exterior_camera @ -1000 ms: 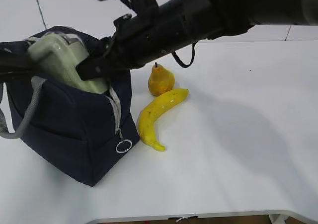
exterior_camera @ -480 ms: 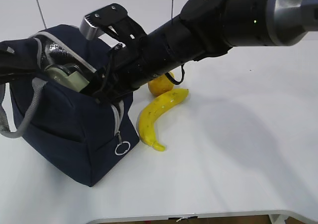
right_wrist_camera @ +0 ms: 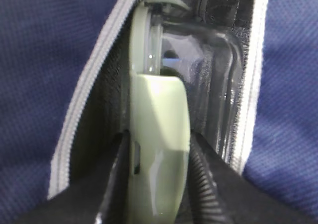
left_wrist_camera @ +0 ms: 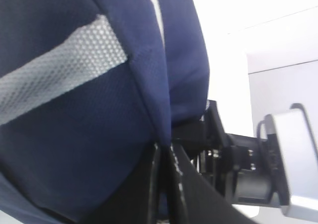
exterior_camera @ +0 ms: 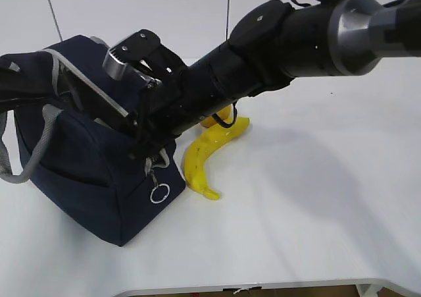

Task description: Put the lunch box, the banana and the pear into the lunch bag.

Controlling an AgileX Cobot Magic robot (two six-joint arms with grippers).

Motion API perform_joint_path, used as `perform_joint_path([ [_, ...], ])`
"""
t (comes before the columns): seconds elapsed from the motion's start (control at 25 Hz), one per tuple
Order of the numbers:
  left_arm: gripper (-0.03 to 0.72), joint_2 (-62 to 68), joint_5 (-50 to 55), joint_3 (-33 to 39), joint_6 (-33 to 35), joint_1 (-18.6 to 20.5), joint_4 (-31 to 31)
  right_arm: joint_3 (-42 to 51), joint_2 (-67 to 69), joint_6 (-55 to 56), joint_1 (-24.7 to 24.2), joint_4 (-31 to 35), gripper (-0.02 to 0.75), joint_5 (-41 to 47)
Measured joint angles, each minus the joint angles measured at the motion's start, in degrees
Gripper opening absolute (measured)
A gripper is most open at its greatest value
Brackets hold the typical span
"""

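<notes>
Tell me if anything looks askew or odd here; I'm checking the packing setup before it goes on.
The lunch bag leans over instead of standing square, its rim pinched by the left gripper. The lunch box goes in on edge, held by the right gripper. Nothing looks spilled or damaged.

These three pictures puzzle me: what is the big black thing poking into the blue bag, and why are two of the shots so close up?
It is a robot with two arms, each ending in a pincer. The wide picture comes from a camera in front of the table. The other two come from cameras on the arms' wrists, hence the closeness. The right pincer is down in the open lunch bag, gripping the green-lidded lunch box on edge. The left pincer is pinched shut on the bag's fabric edge. On the white table beside the bag lie a banana and, mostly hidden behind the arm, a pear.
</notes>
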Motion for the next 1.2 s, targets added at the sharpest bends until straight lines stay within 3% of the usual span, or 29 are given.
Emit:
perform_joint_path([
  [0.56,-0.015,0.0,0.0,0.0,1.45,0.0,0.1,0.0,0.86,-1.25,0.14,0.28,0.277,0.56],
  [0.8,-0.015,0.0,0.0,0.0,1.68,0.0,0.1,-0.11,0.86,-1.4,0.14,0.93,0.356,0.9],
  [1.2,-0.015,0.0,0.0,0.0,2.01,0.0,0.57,-0.33,-1.03,-1.43,0.14,1.21,0.37,1.02],
])
